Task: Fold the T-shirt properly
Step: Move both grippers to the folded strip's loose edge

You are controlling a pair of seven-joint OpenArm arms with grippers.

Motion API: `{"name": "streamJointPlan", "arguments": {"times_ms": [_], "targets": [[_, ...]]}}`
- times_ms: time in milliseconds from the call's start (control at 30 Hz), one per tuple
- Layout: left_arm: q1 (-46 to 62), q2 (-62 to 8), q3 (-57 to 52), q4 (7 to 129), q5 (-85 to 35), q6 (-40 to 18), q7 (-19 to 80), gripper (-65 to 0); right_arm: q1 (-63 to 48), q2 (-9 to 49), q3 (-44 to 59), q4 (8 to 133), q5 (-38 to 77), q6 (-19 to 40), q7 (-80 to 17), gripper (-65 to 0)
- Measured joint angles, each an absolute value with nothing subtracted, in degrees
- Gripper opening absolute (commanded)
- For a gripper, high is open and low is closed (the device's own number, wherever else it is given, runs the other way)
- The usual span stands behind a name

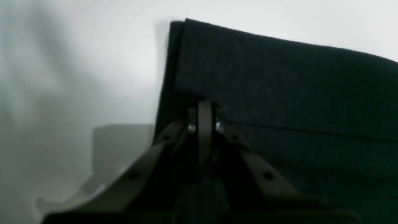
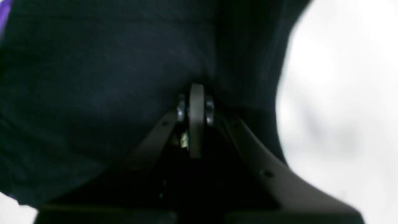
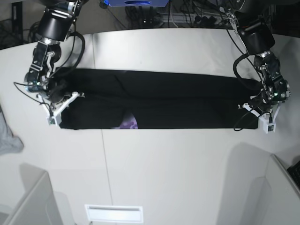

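So the black T-shirt (image 3: 178,105) is laid out as one long, narrow band running left to right across the far half of the white table. It's been folded lengthwise, and you can see a seam-like line down the middle where the two layers meet. A bit of the purple print (image 3: 127,123) peeks out along the near edge, left of centre. The right short end is slightly bunched. Up close in the left wrist view, the fabric (image 1: 279,81) has a crisp folded edge and corner.
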State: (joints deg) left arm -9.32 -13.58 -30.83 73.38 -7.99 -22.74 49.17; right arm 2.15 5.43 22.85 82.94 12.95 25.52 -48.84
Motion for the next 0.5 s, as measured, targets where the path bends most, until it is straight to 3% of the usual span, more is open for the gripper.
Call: {"name": "streamJointPlan", "arguments": {"times_ms": [300, 500], "targets": [[-5.26, -14.61, -38.52, 91.05, -14.33, -24.47, 48.99, -65.0, -2.83, 5.67, 22.85, 107.15, 18.5, 25.89, -54.22, -65.0], [1.04, -17.41, -42.48, 91.64, -24.21, -27.49, 54.41, -65.0, -7.35, 5.39, 22.87, 109.51, 20.27, 26.0, -55.13, -65.0]]}}
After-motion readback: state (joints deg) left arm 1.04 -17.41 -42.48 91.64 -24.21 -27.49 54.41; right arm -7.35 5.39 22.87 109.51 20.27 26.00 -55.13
